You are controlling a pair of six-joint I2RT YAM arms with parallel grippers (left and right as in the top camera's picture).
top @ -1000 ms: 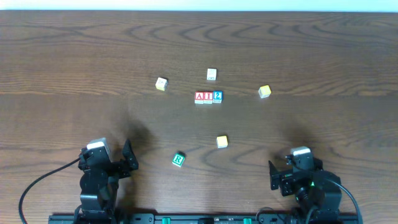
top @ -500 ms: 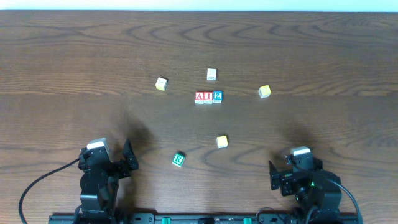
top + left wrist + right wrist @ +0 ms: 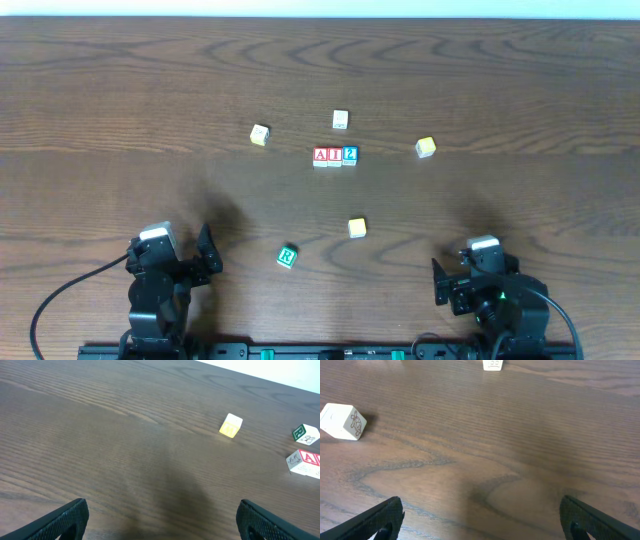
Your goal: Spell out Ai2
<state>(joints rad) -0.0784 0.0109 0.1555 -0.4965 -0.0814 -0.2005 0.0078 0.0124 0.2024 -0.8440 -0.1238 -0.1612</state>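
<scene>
Ai2 row point(image 3: 335, 155) sits unchanged on the tabletop point(image 3: 500, 80), beyond and right of the green block point(image 3: 287, 257), and the left pincer point(image 3: 162, 515) and right pincer point(image 3: 482, 512) stay parked wide open and empty either side of that block, so the spelling looks finished.

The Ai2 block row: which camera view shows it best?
Overhead: the whole Ai2 block row shows, letters up. The left wrist view catches only its red A block at the right edge; the right wrist view shows none of it.
</scene>
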